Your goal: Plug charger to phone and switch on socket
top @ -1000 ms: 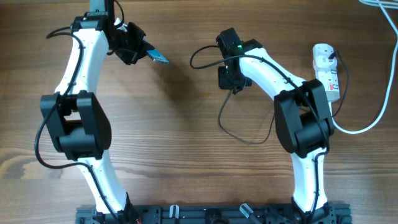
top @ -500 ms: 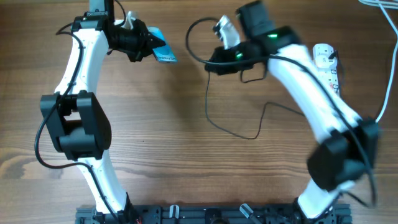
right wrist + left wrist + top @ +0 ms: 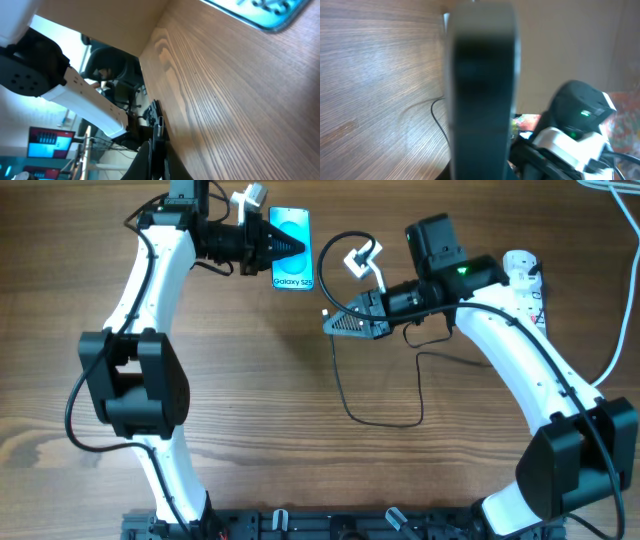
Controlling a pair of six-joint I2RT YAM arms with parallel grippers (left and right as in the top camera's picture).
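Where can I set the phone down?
Bare: wood below the charger loop, between the arms; also left of the left arm. Crowded: between phone and right gripper, and around the socket.

overhead the light is bright and even, and the arms throw only soft, faint shadows on the table [image 3: 250, 380], with no glare on the wood. the phone [image 3: 291, 248] screen glows teal and its dark lettering reads clearly. the left wrist view is dimmer and badly blurred: a dark slab [image 3: 480, 90] close to the lens is out of focus. the right wrist view is tilted, its wood grain sharp, its background pale and washed out.
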